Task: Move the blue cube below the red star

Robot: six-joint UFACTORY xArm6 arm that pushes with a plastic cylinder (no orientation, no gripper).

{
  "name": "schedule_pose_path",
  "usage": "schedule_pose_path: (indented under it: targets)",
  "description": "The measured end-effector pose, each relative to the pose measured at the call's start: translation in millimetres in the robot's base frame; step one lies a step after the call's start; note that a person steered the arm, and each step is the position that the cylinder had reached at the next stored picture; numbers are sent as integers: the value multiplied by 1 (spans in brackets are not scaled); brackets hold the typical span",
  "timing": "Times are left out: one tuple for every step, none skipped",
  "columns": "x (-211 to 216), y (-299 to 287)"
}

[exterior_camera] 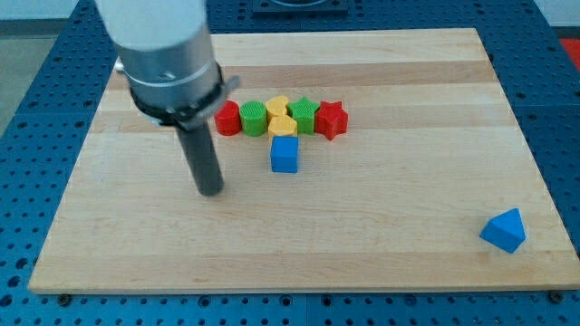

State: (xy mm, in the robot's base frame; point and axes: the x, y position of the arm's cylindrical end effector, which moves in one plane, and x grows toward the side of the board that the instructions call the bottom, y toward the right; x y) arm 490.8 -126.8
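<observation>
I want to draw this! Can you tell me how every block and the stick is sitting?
blue cube: upright, below the yellow heart
red star: right end of the row
green star: beside red star
green cylinder: upright
red cylinder: upright
blue triangle: alone, bottom right
my tip: left of blue cube, apart

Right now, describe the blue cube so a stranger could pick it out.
On the wooden board, find the row of coloured blocks near the view's top. The blue cube sits against the yellow hexagon just below that row, under the yellow heart, the only blue block nearby.
</observation>
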Motion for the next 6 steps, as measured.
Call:
schedule_pose_path:
  targets:
    - [-41,-6]
    - [-57,12]
    - [-56,37]
    - [-42,54]
    - [-36,77]
    - [-36,103]
